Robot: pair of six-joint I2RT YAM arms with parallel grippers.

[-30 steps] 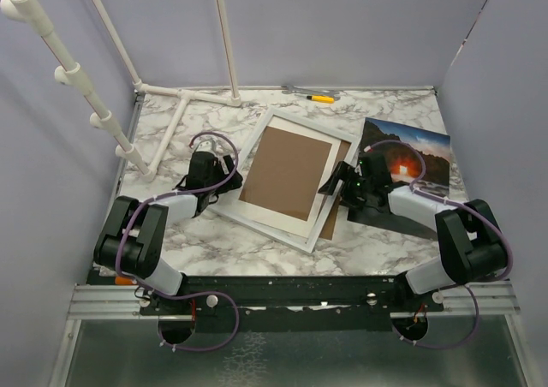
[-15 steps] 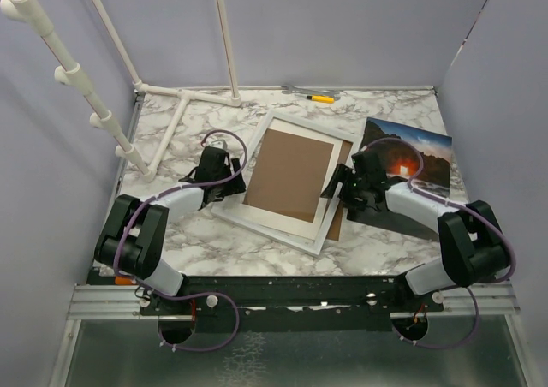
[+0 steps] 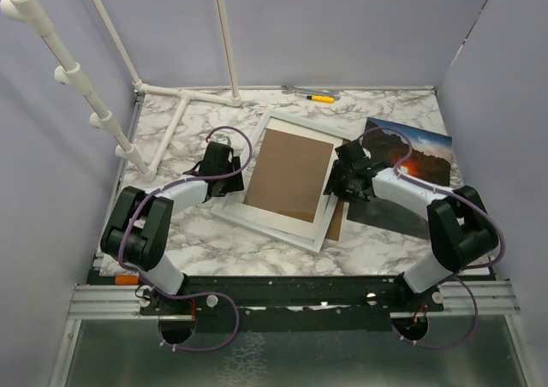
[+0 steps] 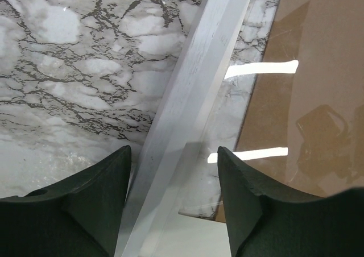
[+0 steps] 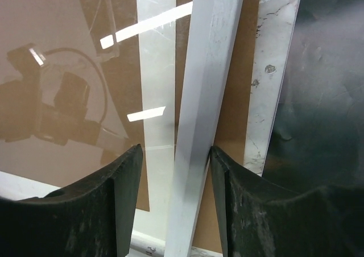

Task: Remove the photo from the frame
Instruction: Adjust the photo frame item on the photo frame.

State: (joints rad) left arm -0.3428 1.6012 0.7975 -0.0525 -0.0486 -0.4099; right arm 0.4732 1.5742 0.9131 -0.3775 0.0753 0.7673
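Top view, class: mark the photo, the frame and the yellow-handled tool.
photo (image 3: 426, 144), top view, on the sky near its far edge.
frame (image 3: 312, 124), top view, on its white far rail.
yellow-handled tool (image 3: 321, 98), top view, on the yellow handle.

We see a white-and-grey marble-patterned table. In its middle lies a large white rectangular picture frame, over a brown fibreboard sheet that shows at its right edge. To the right lies a sunset landscape photo print. White plastic pipework lies far left, and a yellow-handled tool at the far edge.
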